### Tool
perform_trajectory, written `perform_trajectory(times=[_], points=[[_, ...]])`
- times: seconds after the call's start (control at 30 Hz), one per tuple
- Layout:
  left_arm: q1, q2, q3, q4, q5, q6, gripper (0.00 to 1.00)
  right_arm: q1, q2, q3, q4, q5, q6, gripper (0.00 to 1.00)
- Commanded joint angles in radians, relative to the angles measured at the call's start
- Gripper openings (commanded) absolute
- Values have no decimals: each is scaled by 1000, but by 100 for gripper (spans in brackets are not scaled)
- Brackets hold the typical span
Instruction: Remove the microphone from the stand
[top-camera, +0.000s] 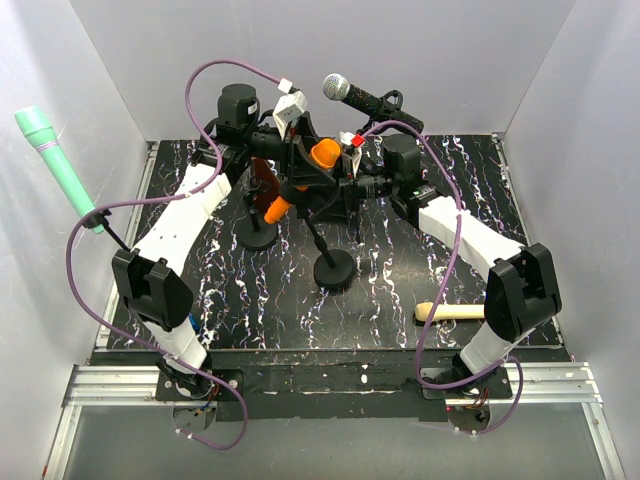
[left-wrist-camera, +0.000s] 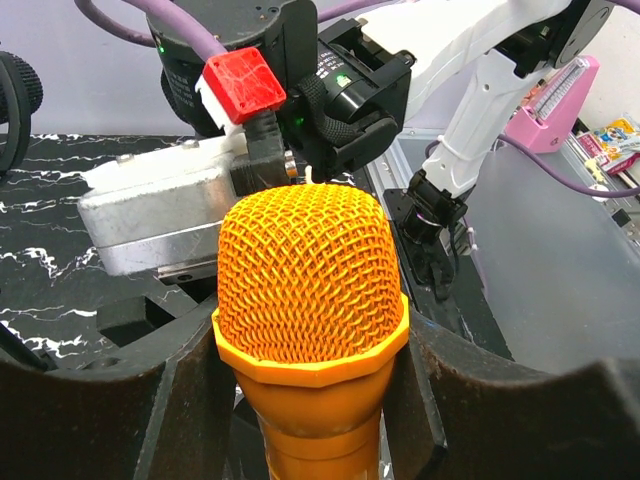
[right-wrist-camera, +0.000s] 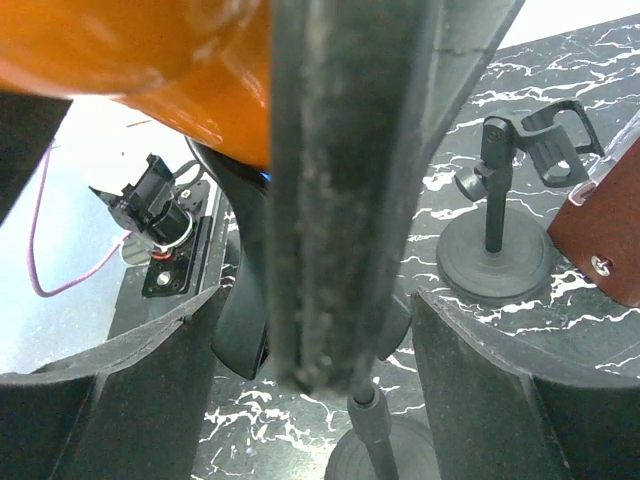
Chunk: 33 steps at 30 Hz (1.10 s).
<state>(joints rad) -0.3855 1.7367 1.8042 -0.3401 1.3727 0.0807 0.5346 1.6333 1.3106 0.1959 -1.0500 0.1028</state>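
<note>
Orange microphone (top-camera: 322, 153) sitting tilted at top of middle stand (top-camera: 334, 270), head lying toward rear, over black marbled table (top-camera: 400, 290). Left gripper (left-wrist-camera: 310, 345) pinching it just under mesh head, fingers (left-wrist-camera: 180, 400) pressing both sides. Right gripper (right-wrist-camera: 315, 305) straddling stand's dark upright, fingers (right-wrist-camera: 480, 380) spread, gap showing on one side. Whether clip is gripping handle: cannot tell. Second stand (right-wrist-camera: 495, 250) standing empty nearby.
</note>
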Motion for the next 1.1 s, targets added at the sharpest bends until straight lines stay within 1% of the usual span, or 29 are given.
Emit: perform_trajectory(times=[0.0,0.07,0.13,0.23,0.3,0.33,0.53,0.57,0.6,0.63,0.67,0.7,0.73,0.77,0.87,0.97,1.07], points=[[2,-63,-19,33,-23,19,0,5,-13,-11,91,-18,58,81],[2,-62,-17,35,-23,14,0,8,-6,7,94,-16,60,79],[2,-57,-14,38,-21,11,0,11,6,41,59,-36,25,71],[2,-49,-3,39,-21,10,0,15,17,52,33,-54,3,40],[2,-48,4,32,-23,17,0,15,8,38,27,-64,-8,16],[2,-46,9,26,-24,21,0,13,4,27,28,-58,-8,2],[2,-45,27,4,-37,36,0,13,-44,-31,46,-18,-8,1],[2,-43,30,0,-34,36,0,13,-47,-36,45,-9,-9,7],[2,-39,35,-5,-29,34,0,13,-52,-37,46,5,-9,26],[2,-39,37,-7,-21,30,0,11,-58,-36,46,18,-11,40],[4,-36,38,-14,-3,28,0,10,-65,-31,46,27,-14,51],[4,-29,44,-22,12,28,0,8,-70,-24,45,30,-14,69],[5,-26,52,-25,29,27,0,2,-73,-14,43,31,-15,77],[8,-20,61,-27,46,18,0,-1,-76,-4,37,28,-21,80],[13,1,83,-25,107,-28,0,-13,-76,25,14,5,-58,83],[13,6,63,-23,150,-53,0,-16,-72,36,26,-19,-74,84],[13,4,35,56,181,-140,0,-15,-61,47,45,-42,-74,85]])
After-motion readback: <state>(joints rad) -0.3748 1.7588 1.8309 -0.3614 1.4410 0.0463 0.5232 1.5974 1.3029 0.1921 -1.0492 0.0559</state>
